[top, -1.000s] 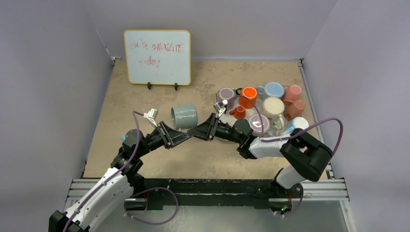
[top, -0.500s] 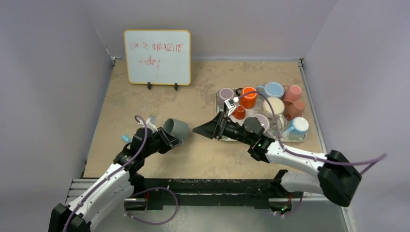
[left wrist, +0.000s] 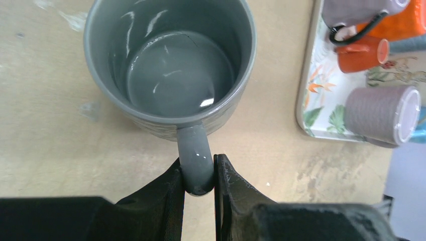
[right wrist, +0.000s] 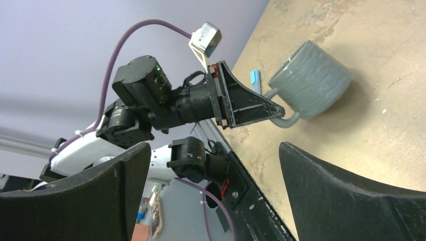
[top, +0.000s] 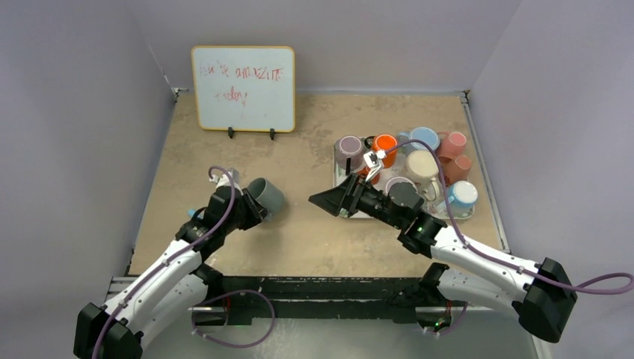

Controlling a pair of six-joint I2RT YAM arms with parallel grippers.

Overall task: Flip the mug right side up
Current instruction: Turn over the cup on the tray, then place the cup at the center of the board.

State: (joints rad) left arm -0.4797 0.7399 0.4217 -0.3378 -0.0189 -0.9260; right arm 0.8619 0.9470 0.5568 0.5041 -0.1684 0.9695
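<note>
The grey mug point(top: 267, 196) is left of the table's middle, and its handle point(left wrist: 196, 160) is pinched between the jaws of my left gripper point(top: 250, 209). In the left wrist view I look straight down into the mug point(left wrist: 171, 65); its mouth faces up toward the camera and its base is at or just above the tabletop. In the right wrist view the mug point(right wrist: 311, 78) hangs off the left gripper point(right wrist: 281, 113), leaning a little. My right gripper point(top: 318, 200) is to the mug's right, apart from it, with its jaws wide and nothing between them point(right wrist: 213, 145).
A patterned tray point(top: 338, 161) at the right holds several mugs in orange, pink, blue, cream and purple; its edge point(left wrist: 306, 100) shows in the left wrist view. A whiteboard point(top: 243, 88) stands at the back left. A small blue item point(top: 193, 213) lies by the left arm.
The right gripper opened, let go of the mug and drew back to the right. The left gripper, still shut on the handle, carried the mug left and turned its mouth upward.
</note>
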